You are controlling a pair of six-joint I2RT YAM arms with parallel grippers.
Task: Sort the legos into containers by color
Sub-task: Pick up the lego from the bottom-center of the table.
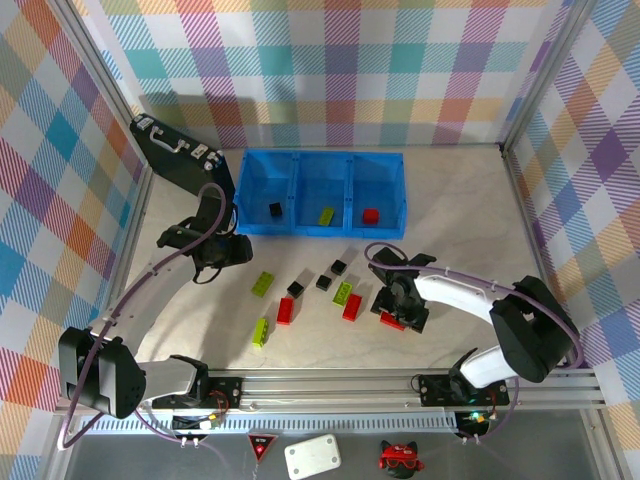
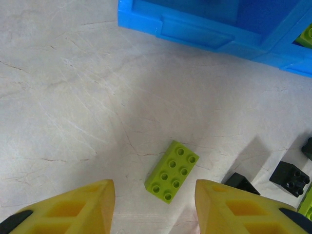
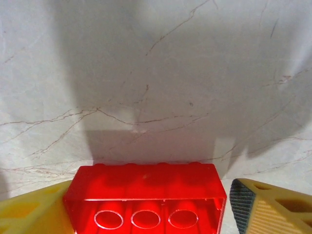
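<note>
The containers (image 1: 320, 160) are three joined blue bins at the back; the left one holds a black lego (image 1: 275, 210), the middle a green one (image 1: 327, 215), the right a red one (image 1: 371, 215). Several loose legos lie in front. My left gripper (image 1: 237, 250) hovers open above the table, and a lime-green lego (image 2: 172, 171) lies flat just ahead of its jaws (image 2: 155, 197). My right gripper (image 1: 393, 314) is low at the table with a red lego (image 3: 146, 183) lying on its side between its jaws; the left finger (image 3: 34, 209) touches the lego, while the right pad (image 3: 241, 202) stands slightly off it.
A black briefcase (image 1: 180, 150) leans at the back left, beside the bins. Loose green (image 1: 263, 283), black (image 1: 295, 289) and red (image 1: 285, 310) bricks are scattered between the two arms. The bin wall (image 2: 204, 31) is close ahead of the left gripper.
</note>
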